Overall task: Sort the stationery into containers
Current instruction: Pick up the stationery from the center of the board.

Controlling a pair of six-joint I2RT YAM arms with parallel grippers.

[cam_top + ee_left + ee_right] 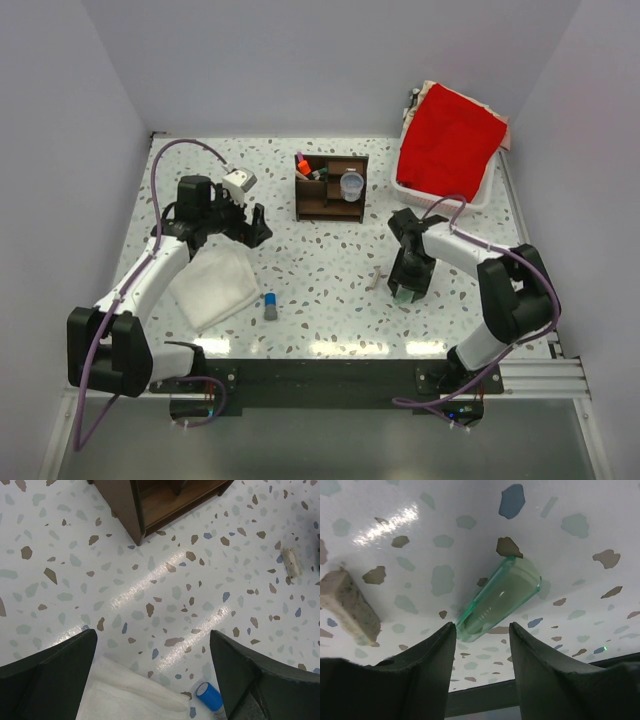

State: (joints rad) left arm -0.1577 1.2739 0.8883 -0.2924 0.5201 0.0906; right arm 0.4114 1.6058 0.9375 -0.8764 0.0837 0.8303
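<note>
From above, pale walls close in the speckled table [330,250] on three sides, and the widest bare stretch lies in front of the one dark wooden organizer [330,187]. Its compartments hold one orange highlighter [303,168] and one bluish pot [351,185]. One white basket [480,195] with a red cloth [450,140] stands just right of the organizer. Well in front of it and to the left lie one white folded cloth [212,285] and one blue-capped grey stick [270,306]. The left gripper [255,225] hovers left of the organizer, and the right gripper [408,292] is low, in front of it to the right. The left wrist view shows that gripper's fingers [55,670] spread wide, holding nothing, with the organizer's corner ahead. In the right wrist view the jaws stand apart around the near end of one clear mint-green piece [497,600], not pinching it; one beige speckled block [350,607] lies beside it.
</note>
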